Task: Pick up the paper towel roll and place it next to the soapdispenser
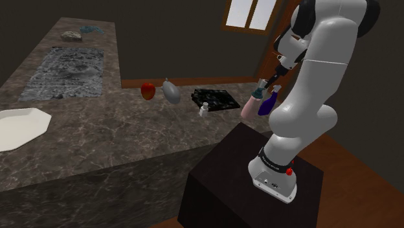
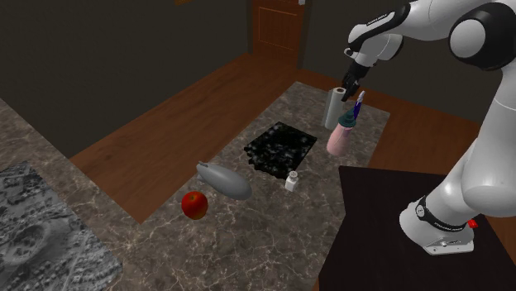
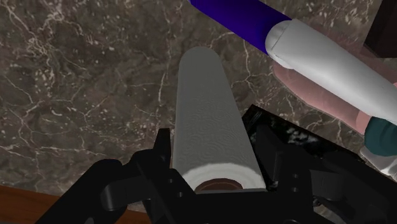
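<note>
The paper towel roll [image 3: 213, 121] is a grey-white cylinder that stands upright near the far end of the marble counter [image 2: 273, 215]. My gripper [image 3: 215, 156] comes down over its top end, one black finger at each side, not yet shut on it. In the second exterior view the roll [image 2: 334, 107] has its base on the counter, with the gripper [image 2: 351, 86] at its top. Right beside it stands the pink soap dispenser [image 2: 339, 139] with a teal pump, and a blue spray bottle [image 2: 358, 106] leans next to that. The dispenser [image 1: 250, 107] and the gripper [image 1: 275, 76] also appear in the shoulder view.
A black mat [image 2: 281, 149], a small white shaker [image 2: 292, 180], a grey oblong object [image 2: 223, 180] and a red apple [image 2: 194, 204] lie along the counter. A white plate [image 1: 19, 126] and a grey patterned mat [image 1: 65, 72] sit farther off. The dark stand [image 1: 246, 188] adjoins the counter.
</note>
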You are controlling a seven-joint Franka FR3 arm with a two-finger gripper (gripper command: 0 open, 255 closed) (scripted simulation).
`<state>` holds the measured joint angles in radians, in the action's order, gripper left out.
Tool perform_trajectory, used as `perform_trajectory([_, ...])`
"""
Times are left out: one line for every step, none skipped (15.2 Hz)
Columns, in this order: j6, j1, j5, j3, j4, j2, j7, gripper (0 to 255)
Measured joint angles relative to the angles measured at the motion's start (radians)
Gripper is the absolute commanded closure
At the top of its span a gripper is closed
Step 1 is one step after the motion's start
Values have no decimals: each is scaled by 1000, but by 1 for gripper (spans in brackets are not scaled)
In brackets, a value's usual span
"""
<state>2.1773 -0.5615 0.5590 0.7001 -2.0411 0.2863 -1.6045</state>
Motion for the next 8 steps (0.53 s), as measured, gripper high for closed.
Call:
perform_trajectory([0,0,0,0,0,0,0,255])
perform_trajectory([0,0,0,0,0,0,0,255])
perform_trajectory([0,0,0,0,0,0,0,0])
perform_trajectory([1,0,0,0,0,0,0,0])
perform_trajectory([1,0,0,0,0,0,0,0])
perform_trajectory([1,0,0,0,0,0,0,0])
perform_trajectory([1,0,0,0,0,0,0,0])
perform_trajectory([1,0,0,0,0,0,0,0])
